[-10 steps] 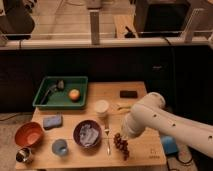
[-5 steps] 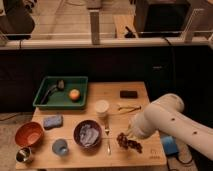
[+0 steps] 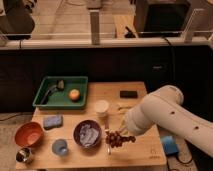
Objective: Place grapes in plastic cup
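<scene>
The purple bowl [image 3: 87, 133] stands near the front of the table [image 3: 145, 152], with something pale lying in it. Just right of the purple bowl are the grapes [image 3: 119, 138], a dark red-brown bunch. The gripper [image 3: 121, 131] sits at the upper edge of the bunch, at the end of the white arm [image 3: 165, 117], which reaches in from the right of the purple bowl. The arm covers most of the gripper, so I cannot tell how far open it is, but it has hold of the grapes. I also cannot tell whether the bunch rests on the table or hangs above it.

The plastic cup [image 3: 60, 147], light blue and upright, stands just front-left of the purple bowl, on the side away from the grapes. Farther left of the purple bowl is an orange bowl [image 3: 28, 134], with a metal cup [image 3: 23, 155] in front of it. A blue sponge [image 3: 52, 121] lies behind and left of the purple bowl, and a cream cup [image 3: 101, 107] stands just behind it to the right. Well behind the purple bowl to the left is a green tray [image 3: 47, 102] holding an orange fruit [image 3: 74, 94].
</scene>
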Controlling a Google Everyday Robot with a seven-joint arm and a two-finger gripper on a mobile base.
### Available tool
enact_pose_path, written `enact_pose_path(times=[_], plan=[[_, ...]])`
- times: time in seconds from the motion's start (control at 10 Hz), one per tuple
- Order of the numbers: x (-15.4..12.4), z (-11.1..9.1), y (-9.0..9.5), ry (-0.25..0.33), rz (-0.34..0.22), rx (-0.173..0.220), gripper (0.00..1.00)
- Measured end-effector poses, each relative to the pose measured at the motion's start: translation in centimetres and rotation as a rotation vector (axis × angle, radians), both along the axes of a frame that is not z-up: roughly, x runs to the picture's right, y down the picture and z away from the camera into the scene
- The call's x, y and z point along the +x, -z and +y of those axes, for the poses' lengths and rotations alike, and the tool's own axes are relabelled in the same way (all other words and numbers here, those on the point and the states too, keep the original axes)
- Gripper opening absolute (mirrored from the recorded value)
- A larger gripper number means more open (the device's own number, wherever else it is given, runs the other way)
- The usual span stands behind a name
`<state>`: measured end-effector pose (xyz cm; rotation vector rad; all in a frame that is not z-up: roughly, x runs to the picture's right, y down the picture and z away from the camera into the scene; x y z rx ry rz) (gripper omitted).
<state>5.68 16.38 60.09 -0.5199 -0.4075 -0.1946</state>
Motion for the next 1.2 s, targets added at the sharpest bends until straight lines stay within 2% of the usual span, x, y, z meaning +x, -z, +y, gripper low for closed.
enact_pose_path(times=[0.4, 0.6, 1.2], plan=[[-5.6, -1.6, -1.5, 0.093, -0.056, -0.001, 0.04], [-7.4, -2.0, -1.8, 0.127, -0.077, 0.003, 0.04], [-15.5, -2.2, -1.9, 0.248, -0.158, 0.02, 0.04]])
